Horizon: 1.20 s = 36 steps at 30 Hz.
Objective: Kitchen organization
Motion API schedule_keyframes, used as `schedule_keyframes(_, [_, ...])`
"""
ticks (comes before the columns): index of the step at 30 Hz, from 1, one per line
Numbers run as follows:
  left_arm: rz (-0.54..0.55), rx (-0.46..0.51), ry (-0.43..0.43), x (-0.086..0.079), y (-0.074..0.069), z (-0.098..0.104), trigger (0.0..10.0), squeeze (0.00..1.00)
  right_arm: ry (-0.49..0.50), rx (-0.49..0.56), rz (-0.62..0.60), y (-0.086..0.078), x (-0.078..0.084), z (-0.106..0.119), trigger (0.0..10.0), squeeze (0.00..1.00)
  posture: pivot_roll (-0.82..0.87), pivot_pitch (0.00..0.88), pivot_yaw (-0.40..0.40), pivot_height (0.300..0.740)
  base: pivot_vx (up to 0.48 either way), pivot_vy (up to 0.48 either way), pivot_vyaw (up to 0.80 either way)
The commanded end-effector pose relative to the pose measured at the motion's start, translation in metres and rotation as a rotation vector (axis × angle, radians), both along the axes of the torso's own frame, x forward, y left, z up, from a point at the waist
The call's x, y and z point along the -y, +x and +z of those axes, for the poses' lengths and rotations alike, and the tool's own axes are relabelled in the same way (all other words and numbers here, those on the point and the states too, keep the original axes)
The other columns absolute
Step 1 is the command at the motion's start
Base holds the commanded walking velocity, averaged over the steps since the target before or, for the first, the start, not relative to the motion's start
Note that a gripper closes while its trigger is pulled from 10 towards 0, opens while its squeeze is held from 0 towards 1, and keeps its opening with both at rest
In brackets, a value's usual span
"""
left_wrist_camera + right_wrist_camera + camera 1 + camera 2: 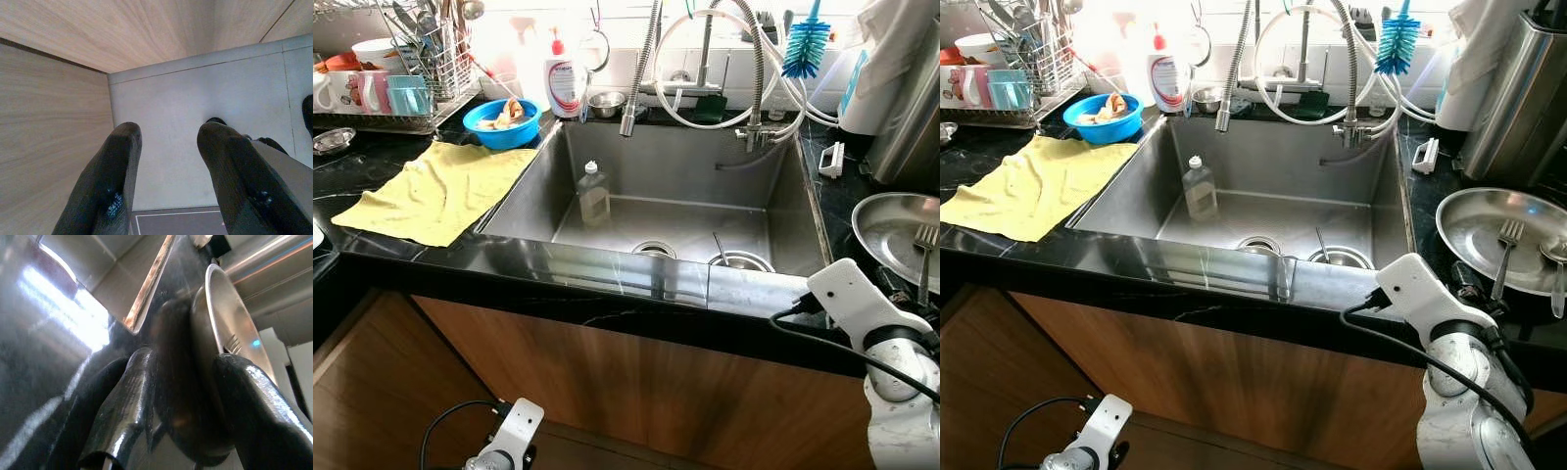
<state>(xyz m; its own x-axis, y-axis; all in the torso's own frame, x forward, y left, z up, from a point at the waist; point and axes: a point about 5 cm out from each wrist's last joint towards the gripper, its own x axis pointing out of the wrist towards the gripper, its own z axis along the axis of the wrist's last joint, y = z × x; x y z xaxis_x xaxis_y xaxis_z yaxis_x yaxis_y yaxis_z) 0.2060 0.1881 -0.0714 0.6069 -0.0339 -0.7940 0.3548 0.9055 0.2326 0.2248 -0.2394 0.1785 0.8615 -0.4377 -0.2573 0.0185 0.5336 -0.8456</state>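
- Reaching toward the bench's right edge, the right gripper [181, 431] sits with fingers apart, straddling the near rim of a steel plate [1479, 230].
- On that plate lies a fork [1503, 257].
- Left gripper [171, 186] hangs low by the wooden cabinet [607, 382], fingers apart, holding nothing.
- A sink [754, 176] sits mid-bench, with a bottle [593, 194] standing inside.
- A yellow cloth [435, 191] covers the bench's left side, with a blue bowl [504, 125] behind.

A bottle [594, 194] stands in the sink [685, 166]; a cloth [437, 189] lies left of the sink, a plate [1489, 235] with a fork [1505, 250] right.
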Motion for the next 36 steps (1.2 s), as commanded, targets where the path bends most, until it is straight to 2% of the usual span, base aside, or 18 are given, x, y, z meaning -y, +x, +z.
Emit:
schedule_keyframes(1, [0.005, -0.04, 0.026, -0.007, -0.008, -0.004, 10.0, 0.0, -0.025, 0.004, 0.002, -0.003, 0.0, 0.009, 10.0, 0.0, -0.15, 0.0, 0.063, 0.74, 0.0, 0.0, 0.0])
schedule_keyframes(16, [-0.001, -0.047, 0.025, -0.005, -0.009, -0.005, 10.0, 0.0, -0.047, -0.001, -0.024, -0.013, 0.0, 0.019, 10.0, 0.0, -0.16, 0.0, 0.066, 0.74, 0.0, 0.0, 0.0])
schedule_keyframes(30, [-0.004, -0.053, 0.026, -0.003, -0.01, -0.006, 10.0, 0.0, -0.076, -0.057, -0.091, -0.024, 0.013, 0.016, 10.0, 0.0, -0.16, 0.0, 0.065, 0.74, 0.0, 0.0, 0.0])
schedule_keyframes(31, [-0.004, -0.054, 0.026, -0.004, -0.01, -0.006, 10.0, 0.0, -0.076, -0.057, -0.09, -0.023, 0.013, 0.016, 8.8, 0.0, -0.16, 0.0, 0.066, 0.74, 0.0, 0.0, 0.0])
schedule_keyframes(32, [-0.003, -0.054, 0.026, -0.003, -0.01, -0.006, 10.0, 0.0, -0.076, -0.058, -0.09, -0.023, 0.013, 0.016, 8.8, 0.0, -0.16, 0.0, 0.066, 0.74, 0.0, 0.0, 0.0])
schedule_keyframes(33, [-0.004, -0.054, 0.026, -0.003, -0.01, -0.006, 10.0, 0.0, -0.075, -0.058, -0.087, -0.023, 0.012, 0.016, 0.5, 0.0, -0.16, 0.0, 0.065, 0.74, 0.0, 0.0, 0.0])
schedule_keyframes(34, [-0.004, -0.054, 0.026, -0.003, -0.01, -0.006, 10.0, 0.0, -0.075, -0.058, -0.087, -0.023, 0.012, 0.016, 0.5, 0.0, -0.16, 0.0, 0.065, 0.74, 0.0, 0.0, 0.0])
schedule_keyframes(35, [-0.003, -0.054, 0.026, -0.003, -0.01, -0.006, 10.0, 0.0, -0.074, -0.057, -0.082, -0.022, 0.011, 0.017, 0.0, 0.0, -0.16, 0.0, 0.065, 0.74, 0.0, 0.0, 0.0])
schedule_keyframes(36, [-0.003, -0.054, 0.027, -0.004, -0.01, -0.006, 10.0, 0.0, -0.073, -0.055, -0.079, -0.021, 0.01, 0.017, 0.3, 0.0, -0.16, 0.0, 0.065, 0.74, 0.0, 0.0, 0.0])
